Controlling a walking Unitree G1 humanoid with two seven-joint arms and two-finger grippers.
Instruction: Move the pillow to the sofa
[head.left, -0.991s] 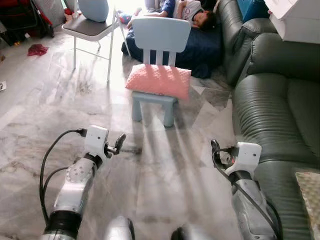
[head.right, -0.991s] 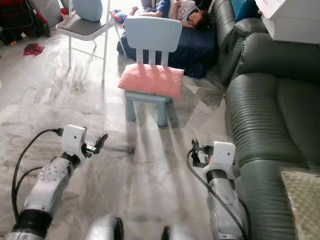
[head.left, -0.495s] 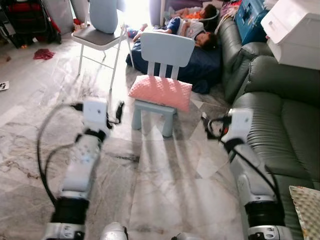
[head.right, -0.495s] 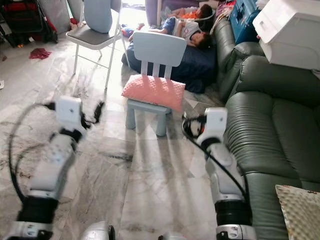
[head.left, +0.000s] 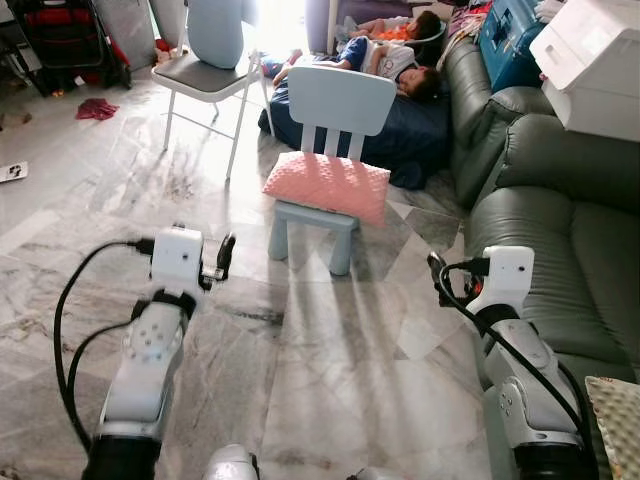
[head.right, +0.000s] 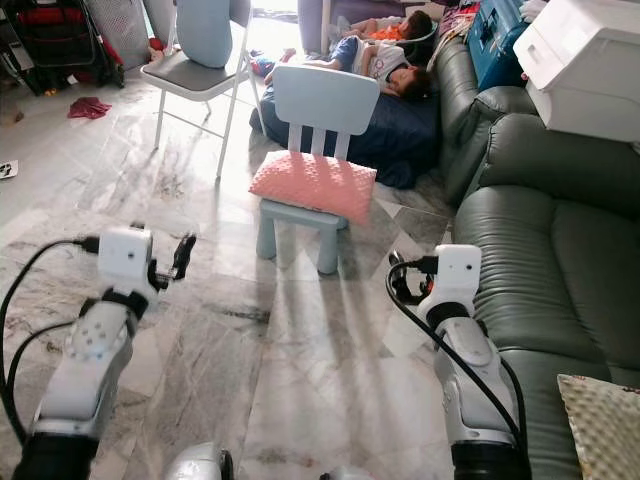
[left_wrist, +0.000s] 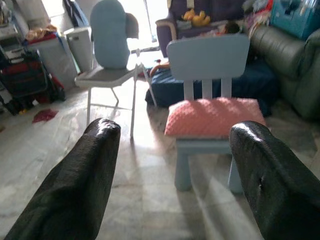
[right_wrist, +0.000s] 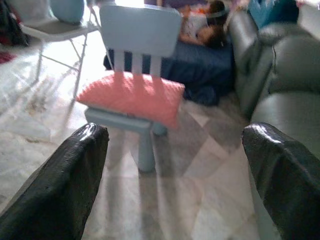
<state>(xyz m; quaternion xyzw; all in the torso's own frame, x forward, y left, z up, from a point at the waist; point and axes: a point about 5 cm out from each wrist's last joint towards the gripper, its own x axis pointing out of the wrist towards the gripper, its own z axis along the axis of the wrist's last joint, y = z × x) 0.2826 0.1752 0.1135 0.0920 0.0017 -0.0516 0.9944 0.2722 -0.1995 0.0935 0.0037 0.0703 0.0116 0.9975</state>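
Note:
A pink pillow (head.left: 327, 187) lies on the seat of a small light-blue child's chair (head.left: 341, 98) in the middle of the marble floor. The dark green sofa (head.left: 565, 215) runs along the right side. My left gripper (head.left: 226, 256) is held out over the floor, short of the chair and to its left, open and holding nothing. My right gripper (head.left: 437, 272) hangs short of the chair to its right, close to the sofa's front edge, also open. Both wrist views look between wide-spread fingers (left_wrist: 95, 150) (right_wrist: 85, 150) at the pillow (left_wrist: 215, 116) (right_wrist: 131, 98).
A folding chair (head.left: 207, 72) with a pale blue cushion stands at the back left. A person (head.left: 400, 58) lies on a dark blue mattress behind the small chair. A white box (head.left: 592, 62) rests on the sofa. A patterned cushion (head.left: 616, 405) lies at the sofa's near end.
Both arms swung up and forward from low, then settled slightly lower. The camera tilted up. The pillow and chair stayed in place, and both grippers stayed open.

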